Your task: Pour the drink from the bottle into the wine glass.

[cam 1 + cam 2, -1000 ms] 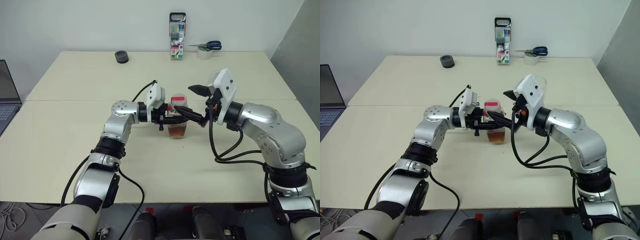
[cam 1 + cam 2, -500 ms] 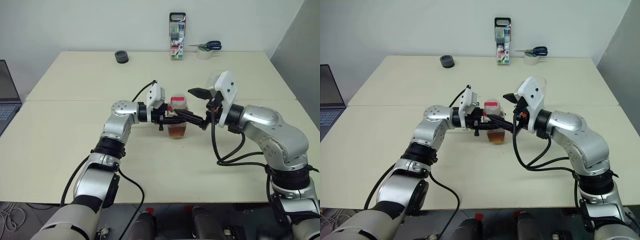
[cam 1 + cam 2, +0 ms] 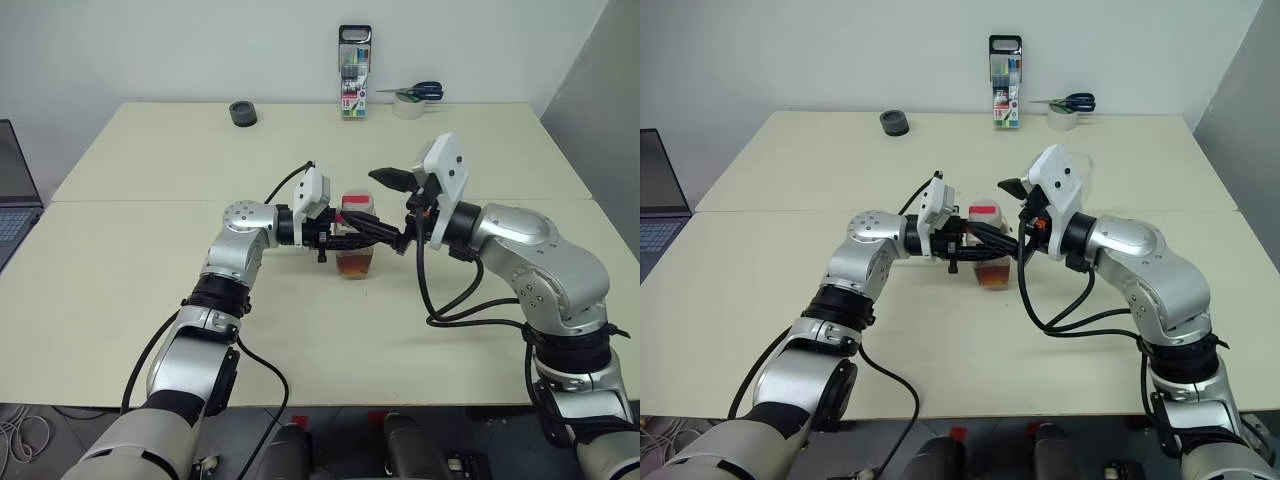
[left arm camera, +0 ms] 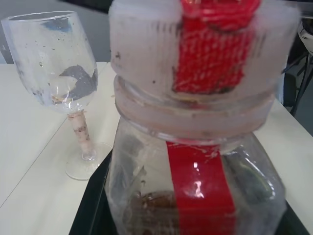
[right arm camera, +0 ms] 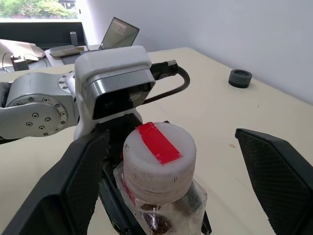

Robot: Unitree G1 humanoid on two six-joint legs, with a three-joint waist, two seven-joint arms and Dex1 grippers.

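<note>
Holding the bottle [image 3: 356, 235] in the middle of the frame, our left gripper [image 3: 350, 239] pinches it tight, lid [image 5: 159, 147] on. Our right gripper [image 3: 388, 210] spreads wide around the lid. Further back, right of centre, the wine glass [image 4: 61, 73] stands empty. We must open and pour.

I see a pale cream table [image 3: 150, 300] made of two tops butted along a seam. Above it the bottle is held mid-table; on it stand the wine glass [image 4: 63, 83] (bowl partly hidden in my head views), a pen pack [image 3: 354, 85], a black ring [image 3: 242, 113], scissors [image 3: 420, 90] on a tape roll [image 3: 408, 106].
</note>
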